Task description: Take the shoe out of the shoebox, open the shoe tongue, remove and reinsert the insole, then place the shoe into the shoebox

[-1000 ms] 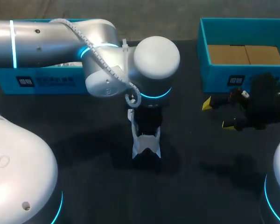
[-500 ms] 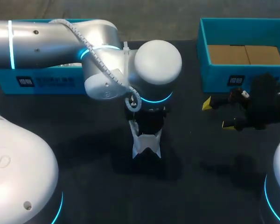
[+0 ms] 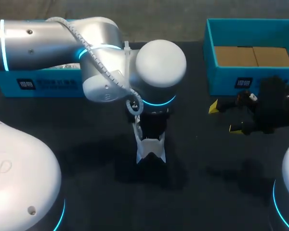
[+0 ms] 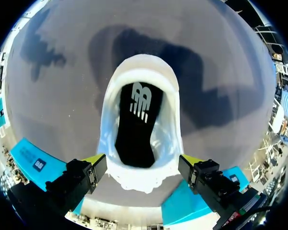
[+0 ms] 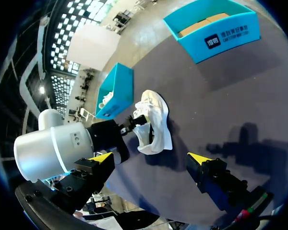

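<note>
White fabric shoe [image 4: 141,124] lies directly under my left gripper [image 4: 142,160], heel ahead; clamped or not, I cannot tell. My right gripper [image 5: 150,158], spread and empty, is farther.

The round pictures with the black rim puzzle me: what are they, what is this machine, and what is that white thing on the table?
This is a robot with two arms, each ending in a gripper, a clamp with yellow tips. The plain picture comes from a fixed camera above and behind the robot, looking down. Each round picture comes from a camera on one arm's wrist, looking out past its gripper. On the table lies a white shoe with a dark insole inside; at the far side stand two blue boxes, the left box and the right box. The left gripper hangs over the shoe; whether it grips it I cannot tell. The right gripper is off to the side, open and holding nothing.
</note>
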Controlling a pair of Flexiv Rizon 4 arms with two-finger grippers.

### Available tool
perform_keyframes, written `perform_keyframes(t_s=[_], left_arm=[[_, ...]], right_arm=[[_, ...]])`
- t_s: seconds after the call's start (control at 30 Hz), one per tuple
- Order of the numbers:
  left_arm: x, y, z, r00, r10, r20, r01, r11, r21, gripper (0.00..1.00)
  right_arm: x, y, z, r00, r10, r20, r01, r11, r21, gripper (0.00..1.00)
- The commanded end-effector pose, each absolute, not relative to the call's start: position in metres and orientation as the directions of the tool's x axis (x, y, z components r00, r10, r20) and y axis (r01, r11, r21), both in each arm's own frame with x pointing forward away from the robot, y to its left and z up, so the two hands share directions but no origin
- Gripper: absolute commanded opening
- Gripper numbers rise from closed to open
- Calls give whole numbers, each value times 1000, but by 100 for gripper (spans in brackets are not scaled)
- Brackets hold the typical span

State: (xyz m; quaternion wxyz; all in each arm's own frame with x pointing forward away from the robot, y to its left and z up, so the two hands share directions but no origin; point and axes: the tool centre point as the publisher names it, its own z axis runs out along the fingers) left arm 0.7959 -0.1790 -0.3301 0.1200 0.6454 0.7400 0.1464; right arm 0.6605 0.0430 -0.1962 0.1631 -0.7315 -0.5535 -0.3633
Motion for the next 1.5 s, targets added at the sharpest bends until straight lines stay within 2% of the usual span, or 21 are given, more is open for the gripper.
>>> perform_keyframes(t_s=[0.03, 0.37, 0.47, 0.5, 0.53, 0.6, 0.7, 0.8, 1.3, 1.5], left_arm=[[799, -173, -319, -140, 990, 9, 918, 127, 377, 100], [822, -165, -302, -160, 987, -4, 907, 149, 393, 100], [824, -166, -300, -144, 990, -7, 912, 136, 387, 81], [824, -166, -299, -139, 990, -7, 913, 131, 387, 55], [824, -167, -299, -135, 991, -6, 913, 127, 387, 47], [823, -168, -300, -125, 992, -7, 915, 118, 385, 46], [821, -169, -303, -114, 993, -9, 919, 109, 378, 36], [819, -169, -306, -105, 994, -16, 924, 103, 368, 38], [801, -173, -328, -83, 996, -38, 946, 91, 312, 34], [802, -169, -312, -99, 993, -66, 936, 116, 332, 36]], right_arm=[[659, 44, -197, 125, 693, 710, 927, -337, 166, 100], [659, 44, -197, 125, 693, 710, 927, -337, 166, 100], [659, 44, -197, 125, 693, 710, 927, -337, 166, 100], [659, 44, -197, 125, 693, 710, 927, -337, 166, 100], [659, 44, -197, 125, 693, 710, 927, -337, 166, 100], [659, 44, -197, 125, 693, 710, 927, -337, 166, 100], [659, 44, -197, 125, 693, 710, 927, -337, 166, 100], [659, 44, -197, 125, 693, 710, 927, -337, 166, 100], [659, 44, -197, 125, 693, 710, 927, -337, 166, 100], [659, 44, -197, 125, 693, 710, 927, -337, 166, 100]])
